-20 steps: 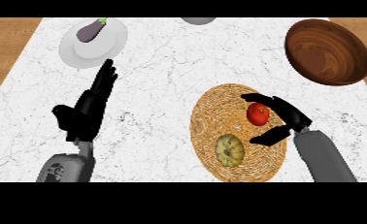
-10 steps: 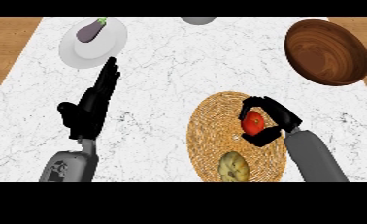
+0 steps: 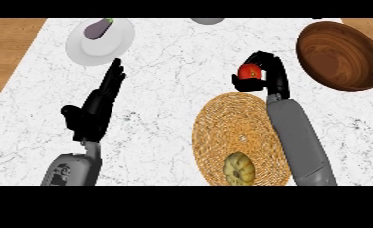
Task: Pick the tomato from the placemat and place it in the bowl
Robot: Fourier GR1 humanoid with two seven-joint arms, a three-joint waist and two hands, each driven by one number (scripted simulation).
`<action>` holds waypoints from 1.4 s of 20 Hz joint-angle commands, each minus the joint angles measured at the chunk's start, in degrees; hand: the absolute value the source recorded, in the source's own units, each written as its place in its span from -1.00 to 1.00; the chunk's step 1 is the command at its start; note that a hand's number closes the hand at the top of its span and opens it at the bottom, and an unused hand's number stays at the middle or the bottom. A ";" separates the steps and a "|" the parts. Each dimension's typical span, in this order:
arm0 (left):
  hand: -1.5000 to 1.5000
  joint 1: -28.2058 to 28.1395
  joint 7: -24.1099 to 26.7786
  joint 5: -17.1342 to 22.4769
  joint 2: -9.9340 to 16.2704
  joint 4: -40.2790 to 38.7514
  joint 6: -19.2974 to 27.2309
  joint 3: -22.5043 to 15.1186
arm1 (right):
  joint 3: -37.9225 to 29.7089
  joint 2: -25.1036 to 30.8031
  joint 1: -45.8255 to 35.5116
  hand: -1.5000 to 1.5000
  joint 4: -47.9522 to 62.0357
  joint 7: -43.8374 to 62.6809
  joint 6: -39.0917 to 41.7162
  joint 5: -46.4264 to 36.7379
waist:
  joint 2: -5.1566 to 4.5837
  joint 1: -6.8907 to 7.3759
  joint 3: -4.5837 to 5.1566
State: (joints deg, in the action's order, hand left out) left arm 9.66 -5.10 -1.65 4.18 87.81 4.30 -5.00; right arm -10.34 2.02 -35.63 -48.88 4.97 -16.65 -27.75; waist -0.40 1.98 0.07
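Observation:
The red tomato is in my right hand, whose fingers and thumb curl round it. It hangs over the white counter just beyond the far edge of the round woven placemat. The brown wooden bowl stands at the right, a short way from the hand. My left hand rests open at the left, fingers straight and pointing up.
A yellowish round vegetable lies on the near part of the placemat. A white plate carrying a purple eggplant sits at the back left. A grey round object shows at the top edge.
My right hand closed on the tomato, lifted it off the placemat and carried it away from me toward the bowl. The left hand stayed put.

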 commanded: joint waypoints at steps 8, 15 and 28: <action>0.00 0.96 -1.54 -0.58 -0.42 -0.74 1.24 0.82 | 6.64 -2.00 -18.54 1.00 5.31 10.47 -29.93 -14.20 | 0.53 -1.11 0.03; 0.00 -2.05 3.05 -0.10 0.82 -1.09 -1.07 1.21 | 7.88 1.84 -32.69 1.00 11.40 30.83 -26.50 -27.02 | 0.43 -1.37 0.04; 0.00 0.96 -1.64 -0.54 -0.36 0.54 0.11 1.36 | 3.87 14.24 -41.11 1.00 14.94 39.40 -15.60 -30.26 | 0.24 -1.37 -0.05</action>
State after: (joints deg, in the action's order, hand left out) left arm 9.26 -5.76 -2.29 3.88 88.65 4.63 -3.80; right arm -4.96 12.10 -74.37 -35.69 42.82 -35.83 -57.86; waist -0.11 0.72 0.05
